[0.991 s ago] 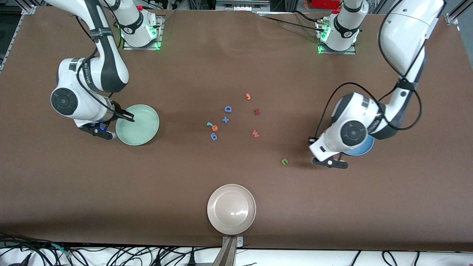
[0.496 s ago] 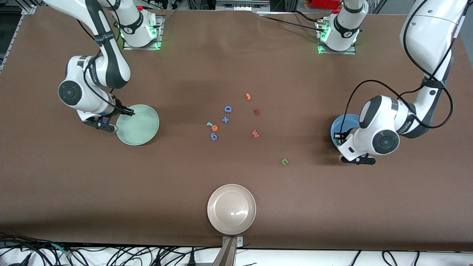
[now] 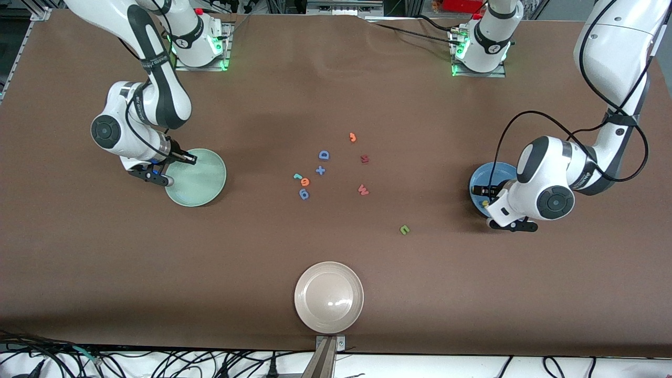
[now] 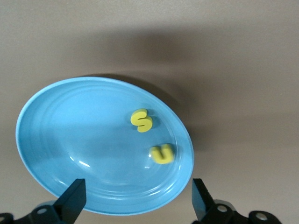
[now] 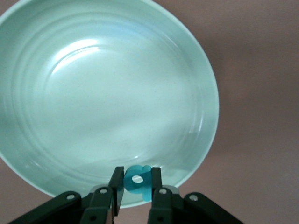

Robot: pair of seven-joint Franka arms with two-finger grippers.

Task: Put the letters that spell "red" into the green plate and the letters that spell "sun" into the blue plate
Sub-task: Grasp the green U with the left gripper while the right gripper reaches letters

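The blue plate holds the yellow s and the yellow u. My left gripper hangs open just over this plate, with nothing between its fingers. My right gripper is shut on the teal d, over the rim of the green plate at the side facing the right arm's base. The green plate has nothing lying in it. The green n lies alone on the table. The teal r and the orange e lie together mid-table.
Mid-table also lie a blue D, a blue plus, another blue letter, an orange hooked letter and two red letters. A beige plate sits at the table edge nearest the front camera.
My left gripper moved toward the left arm's end, came over the blue plate and opened. My right gripper came down toward the green plate's rim, still holding the teal d.
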